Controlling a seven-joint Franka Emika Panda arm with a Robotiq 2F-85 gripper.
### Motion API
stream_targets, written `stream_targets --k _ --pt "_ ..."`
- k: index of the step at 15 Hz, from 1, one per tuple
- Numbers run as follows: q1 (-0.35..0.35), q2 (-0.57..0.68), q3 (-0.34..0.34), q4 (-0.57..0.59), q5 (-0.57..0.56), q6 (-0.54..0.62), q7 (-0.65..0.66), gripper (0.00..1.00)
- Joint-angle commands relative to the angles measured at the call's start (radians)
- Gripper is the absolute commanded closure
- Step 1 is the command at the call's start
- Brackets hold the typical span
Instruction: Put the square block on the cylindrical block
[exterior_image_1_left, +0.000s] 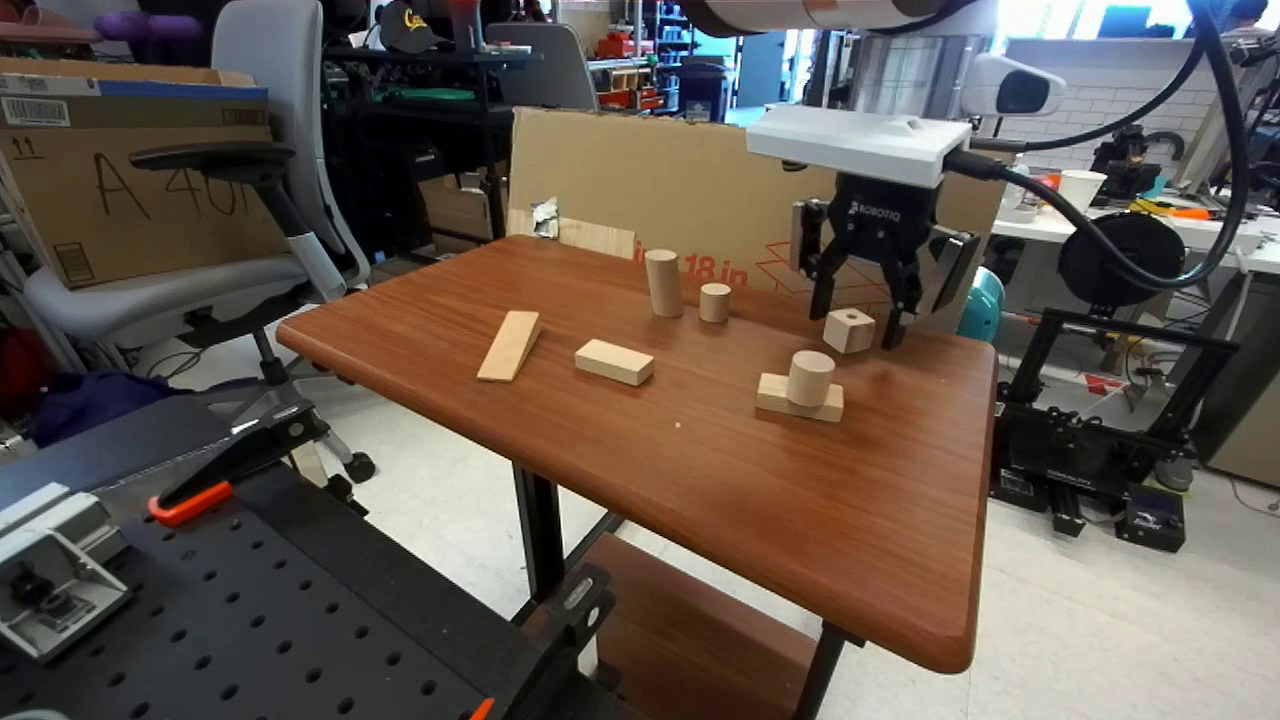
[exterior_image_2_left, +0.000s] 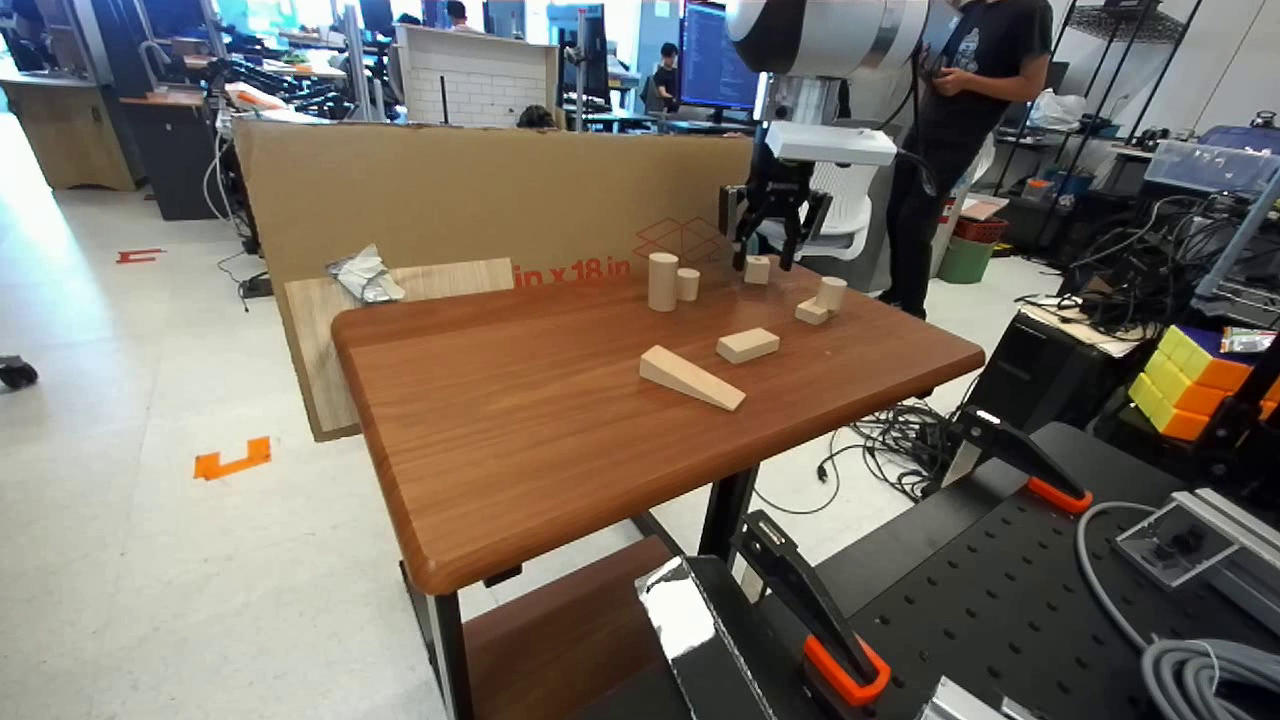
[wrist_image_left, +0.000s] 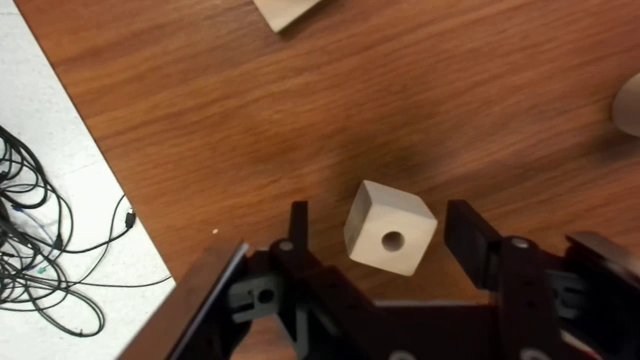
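Brown tbl (exterior_image_2_left: 540, 400), pale flr (exterior_image_2_left: 180, 350), cardboard (exterior_image_2_left: 480, 200) behind — fingers (wrist_image_left: 470, 245) spread either side of square block (wrist_image_left: 392, 225), gripping nothing.

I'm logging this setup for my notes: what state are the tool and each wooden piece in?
Tool: open, astride the square block, gap on either side
Square block: resting on the table, ungripped, hole in its top
Cylindrical block: upright, on the supporting block
Supporting block: lying flat
Tall cylinder: standing upright
Small cylinder: standing upright
Rectangular block: lying flat
Wedge: lying slope up
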Motion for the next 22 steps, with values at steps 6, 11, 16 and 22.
stream_targets --k 6,11,16,22 --pt "0.028 -0.053 -0.011 -0.038 -0.03 0.008 -0.002 0.91" --pt "0.037 -0.222 -0.005 -0.209 -0.075 0.003 -0.042 0.91" --pt "0.012 -0.397 0.014 -0.379 -0.051 -0.063 -0.131 0.91" --pt "0.005 -0.505 -0.008 -0.485 -0.066 -0.128 -0.175 0.91"
